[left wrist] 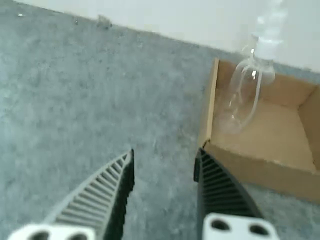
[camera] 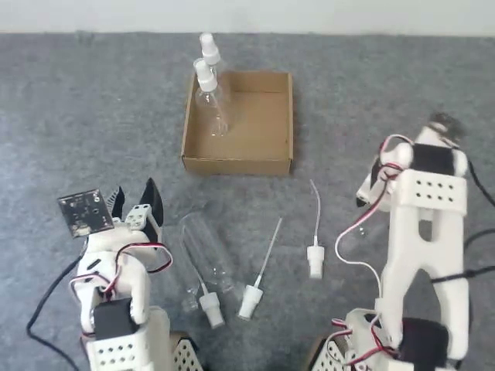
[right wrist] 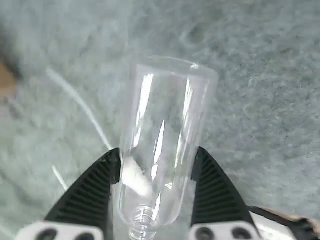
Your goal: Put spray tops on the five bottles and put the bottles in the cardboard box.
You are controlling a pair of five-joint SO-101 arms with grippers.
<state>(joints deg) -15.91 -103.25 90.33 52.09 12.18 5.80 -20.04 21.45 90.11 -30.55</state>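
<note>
Two clear bottles (camera: 210, 93) with white spray tops stand at the left side of the cardboard box (camera: 236, 164). A bare clear bottle (camera: 207, 247) lies on the grey carpet in front of the box. Three loose spray tops with long tubes lie near it (camera: 210, 309), (camera: 249, 300), (camera: 315, 260). My left gripper (left wrist: 165, 157) is open over bare carpet, short of the box's left corner (left wrist: 207, 145); it also appears in the high view (camera: 135, 199). My right gripper (right wrist: 155, 165) is shut on another topless clear bottle (right wrist: 165, 115), neck towards the camera.
The right arm (camera: 421, 201) stands tall at the right side of the table. A thin white tube (right wrist: 75, 100) lies on the carpet beyond the held bottle. A pale wall runs along the far edge of the carpet.
</note>
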